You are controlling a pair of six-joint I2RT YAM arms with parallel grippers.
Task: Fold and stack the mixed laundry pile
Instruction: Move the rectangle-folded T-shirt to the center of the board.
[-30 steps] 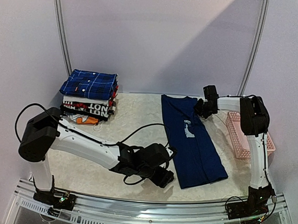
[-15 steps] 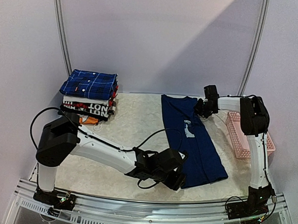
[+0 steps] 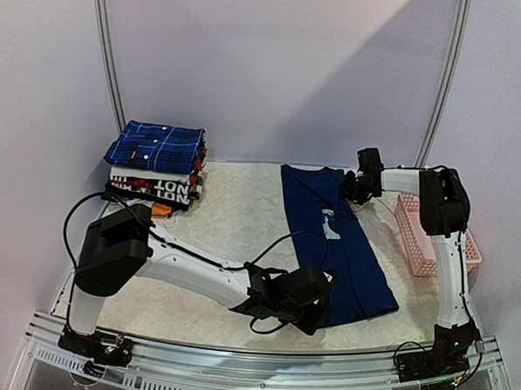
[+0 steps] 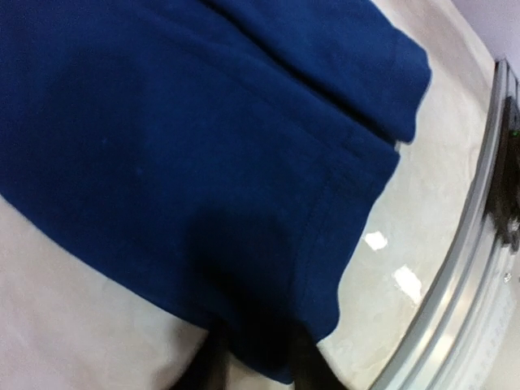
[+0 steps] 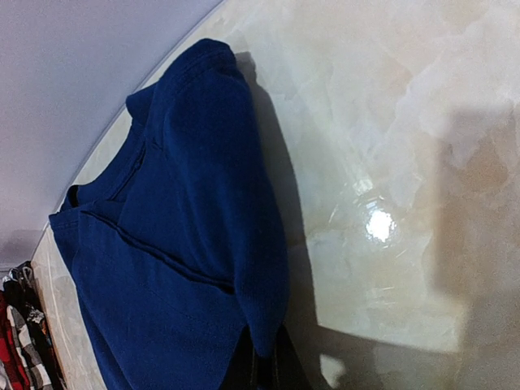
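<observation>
Pale marbled table (image 3: 234, 202): at far left the plaid shirt (image 3: 156, 146) tops a folded stack (image 3: 156, 188). The left gripper (image 3: 320, 313) straddles the near hem corner of the navy T-shirt (image 3: 345, 252), jaws partly apart, hold unclear. The right gripper (image 3: 352, 189) is pinched tight on its far sleeve.

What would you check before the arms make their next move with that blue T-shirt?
1. Right end effector pinching the far edge of the navy T-shirt: ok, it is shut on the cloth.
2. Left end effector gripping the near hem: cannot tell. Its fingers straddle the hem, but a firm pinch isn't visible.
3. T-shirt lying flat as a long narrow strip: ok.
4. Left arm's black cable clear of the shirt: cannot tell. From above it loops across the shirt's left edge.
5. Plaid shirt folded on top of the stack at far left: ok.
6. Pink basket apart from the shirt: ok.
</observation>
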